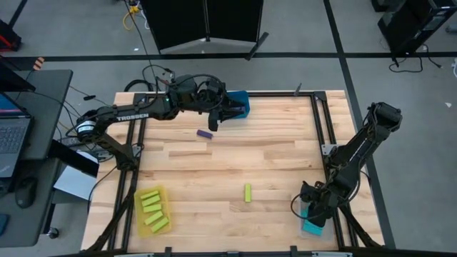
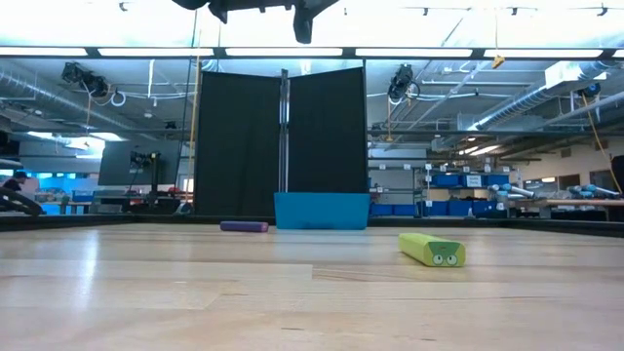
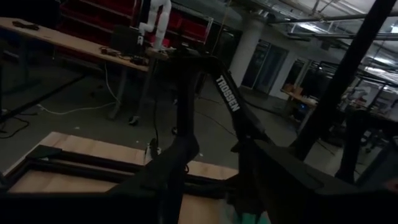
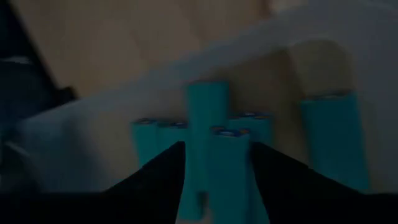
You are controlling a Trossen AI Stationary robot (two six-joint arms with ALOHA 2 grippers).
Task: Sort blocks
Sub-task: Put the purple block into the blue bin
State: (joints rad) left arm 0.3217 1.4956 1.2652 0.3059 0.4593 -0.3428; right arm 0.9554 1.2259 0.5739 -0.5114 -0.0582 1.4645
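Note:
A purple block [image 1: 205, 133] [image 2: 244, 226] lies on the table in front of the blue bin [image 1: 241, 106] [image 2: 322, 210]. A lime block [image 1: 248, 193] [image 2: 432, 250] lies near the middle front. My left gripper [image 1: 230, 108] hovers level and high at the blue bin, open and with nothing in it. My right gripper [image 1: 314, 211] [image 4: 217, 180] points steeply down into the clear bin [image 1: 312, 227] at the near right. It is open, and several cyan blocks [image 4: 326, 137] lie under and between its fingers. My right gripper comes at the clear bin from above, slanting down. A cyan block [image 4: 205, 118] lies lengthwise in the gap between its fingers, on the other blocks in the bin. Whether either finger touches it I cannot tell.
A yellow bin [image 1: 140, 214] with several lime blocks stands at the near left corner. A dark metal frame [image 1: 319, 121] runs along the table's edges. Bare wood lies between the two loose blocks. A desk with a laptop [image 1: 11, 135] stands beyond the left edge.

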